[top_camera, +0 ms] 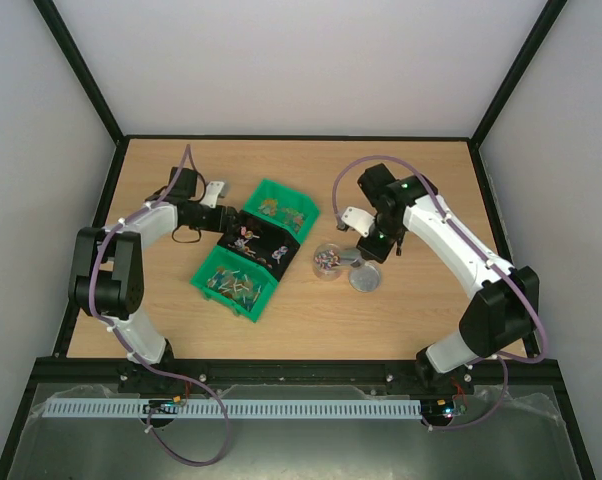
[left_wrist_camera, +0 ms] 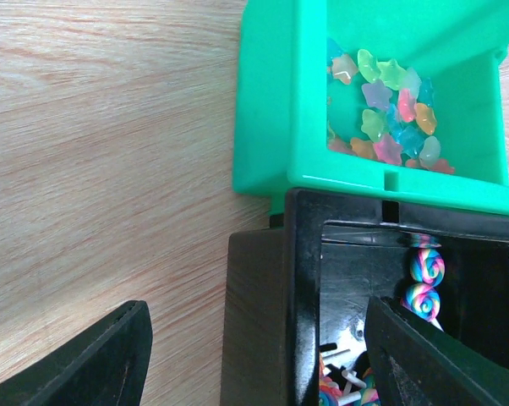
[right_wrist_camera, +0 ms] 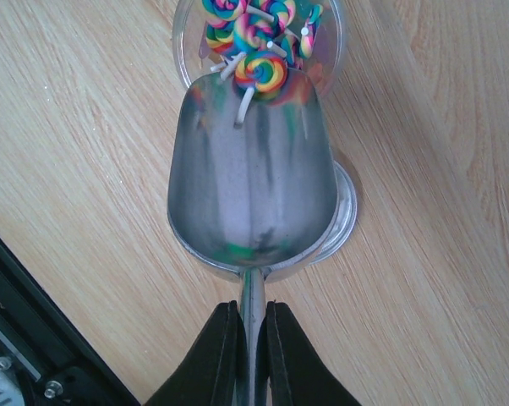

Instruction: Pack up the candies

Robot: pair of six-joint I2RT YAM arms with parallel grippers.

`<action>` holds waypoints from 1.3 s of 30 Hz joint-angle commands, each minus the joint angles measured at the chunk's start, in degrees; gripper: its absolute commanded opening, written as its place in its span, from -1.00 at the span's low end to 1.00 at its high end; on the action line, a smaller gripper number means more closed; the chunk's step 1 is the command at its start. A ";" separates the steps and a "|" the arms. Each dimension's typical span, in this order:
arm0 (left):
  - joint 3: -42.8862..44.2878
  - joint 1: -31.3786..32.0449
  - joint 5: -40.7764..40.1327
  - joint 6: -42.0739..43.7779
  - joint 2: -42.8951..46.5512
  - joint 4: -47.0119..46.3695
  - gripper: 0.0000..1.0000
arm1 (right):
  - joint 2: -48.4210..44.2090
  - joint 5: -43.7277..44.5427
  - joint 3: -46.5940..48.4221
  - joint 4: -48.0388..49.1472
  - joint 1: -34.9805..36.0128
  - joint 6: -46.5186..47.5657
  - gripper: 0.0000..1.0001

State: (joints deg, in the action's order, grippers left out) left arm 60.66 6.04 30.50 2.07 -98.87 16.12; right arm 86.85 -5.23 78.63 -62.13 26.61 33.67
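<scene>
Ahead of my right gripper [right_wrist_camera: 253, 317], jaws clamped on its handle, the scoop [right_wrist_camera: 250, 178] meets a cup [right_wrist_camera: 181, 46] of candies [right_wrist_camera: 263, 72]; my left gripper [left_wrist_camera: 256, 338] gapes empty astride the wall of a black bin [left_wrist_camera: 301, 254].

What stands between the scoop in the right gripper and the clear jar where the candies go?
Nothing visible does. The right gripper holds the scoop with its front lip at the open mouth of the clear jar, where candies lie. The round lid is off, flat on the table under the scoop.
</scene>
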 commanded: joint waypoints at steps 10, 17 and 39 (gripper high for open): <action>-0.10 -0.68 1.23 0.36 -0.79 -0.80 0.44 | -1.71 2.88 2.80 -7.05 0.30 1.66 -0.97; 1.05 -0.68 1.05 0.72 -1.31 0.06 0.44 | -3.86 3.24 3.27 -7.15 0.37 2.23 -0.97; 2.82 -1.11 -0.62 3.38 0.70 3.21 0.43 | -19.10 -5.35 -9.64 29.93 0.34 -5.25 -0.97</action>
State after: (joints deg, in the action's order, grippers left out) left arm 61.87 5.43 30.39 3.77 -99.63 17.58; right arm 67.46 -9.67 72.42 -45.63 26.65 33.78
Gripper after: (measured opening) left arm 0.718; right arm 0.062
